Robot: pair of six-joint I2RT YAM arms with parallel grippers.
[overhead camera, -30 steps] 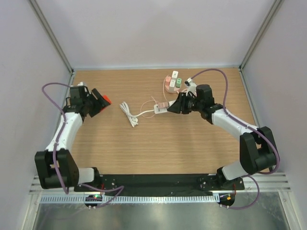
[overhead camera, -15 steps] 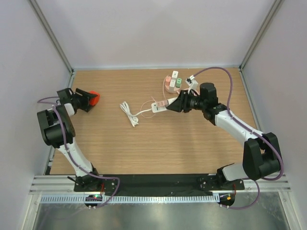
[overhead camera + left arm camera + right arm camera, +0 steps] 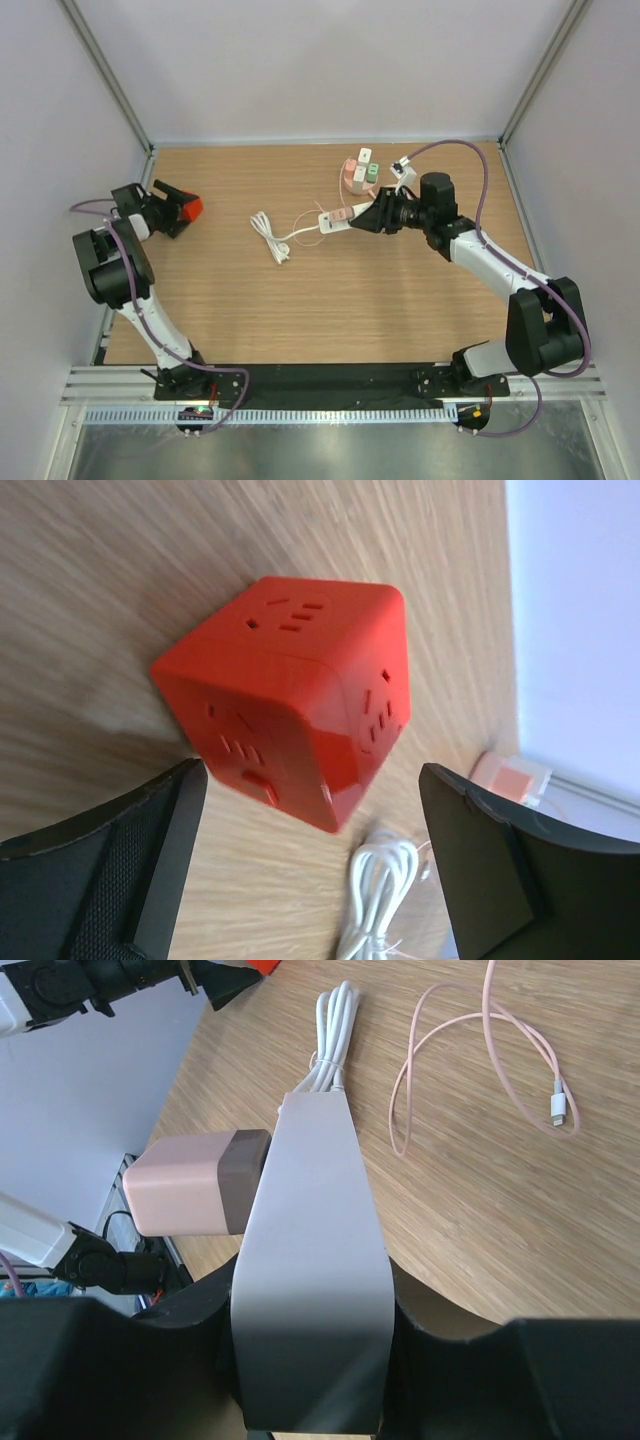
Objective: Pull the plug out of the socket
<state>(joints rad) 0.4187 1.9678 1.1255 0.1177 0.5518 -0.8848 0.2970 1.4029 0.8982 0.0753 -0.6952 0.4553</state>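
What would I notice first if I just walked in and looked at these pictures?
The bright red cube at the table's left edge jumps out. It sits between the open fingers of the left tool, which do not touch it. Next comes the white strip with a pink plug stuck in it, gripped by the right tool right of the middle.

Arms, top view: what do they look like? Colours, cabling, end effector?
Left arm and right arm match: white link shells, black joint housings, a purple cable looping loosely along each. The left end effector and right end effector are black; the left fingers are flat, one visibly textured.
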